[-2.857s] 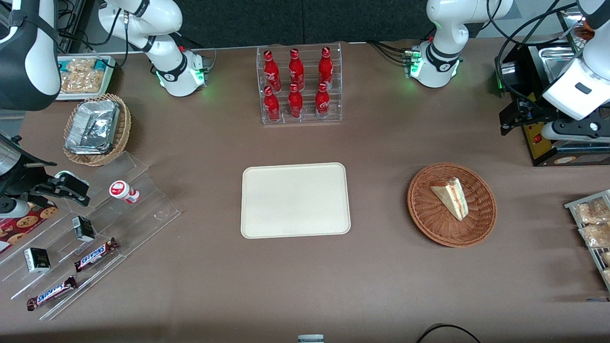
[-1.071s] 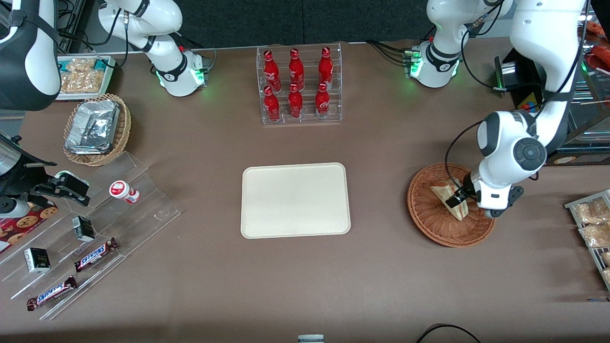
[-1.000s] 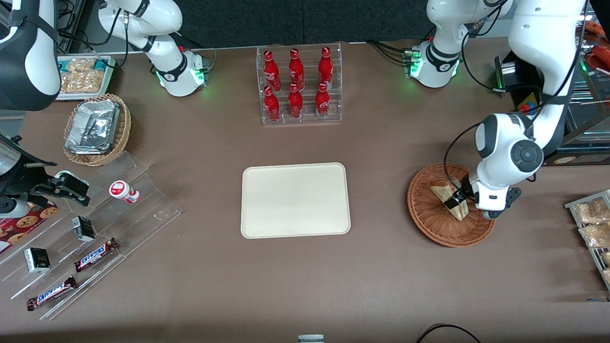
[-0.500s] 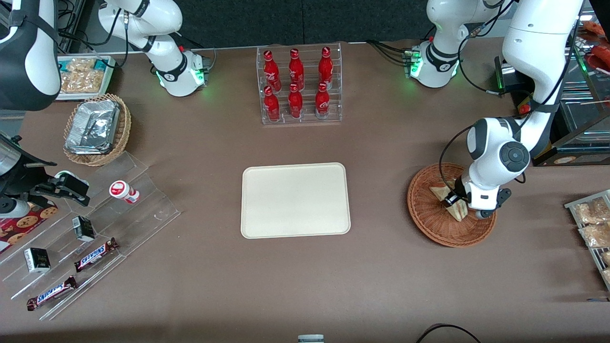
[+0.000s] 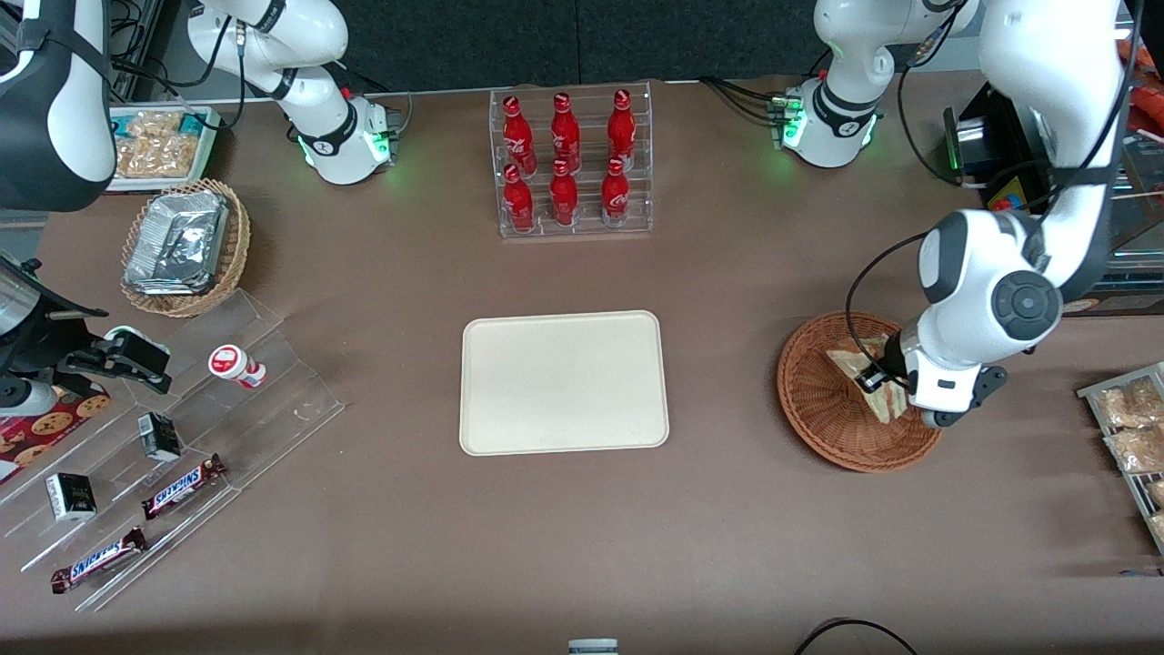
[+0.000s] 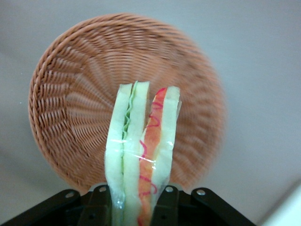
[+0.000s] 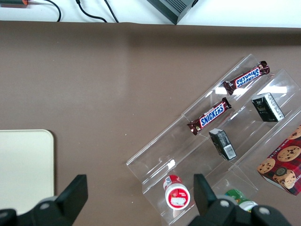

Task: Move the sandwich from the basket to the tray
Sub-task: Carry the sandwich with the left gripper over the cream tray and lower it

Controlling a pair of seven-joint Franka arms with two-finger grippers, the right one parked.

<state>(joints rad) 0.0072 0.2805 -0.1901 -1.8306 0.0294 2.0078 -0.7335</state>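
The sandwich (image 5: 858,367), a pale bread wedge with red and green filling, is held above the reddish-brown wicker basket (image 5: 818,409). My left gripper (image 5: 880,380) is shut on it. In the left wrist view the sandwich (image 6: 141,155) stands on edge between the black fingers (image 6: 168,207), clear of the basket (image 6: 70,94) below. The cream-beige tray (image 5: 564,382) lies flat at the table's middle, toward the parked arm from the basket, with nothing on it.
A clear rack of red bottles (image 5: 568,164) stands farther from the camera than the tray. A white tray of snack packs (image 5: 1128,428) lies at the working arm's end. A black machine (image 5: 1018,209) stands near the working arm. Acrylic steps with candy bars (image 5: 173,491) lie toward the parked arm's end.
The gripper came down into the basket, closed on the sandwich, and has now lifted it a little, with the arm shifting slightly toward the working arm's end.
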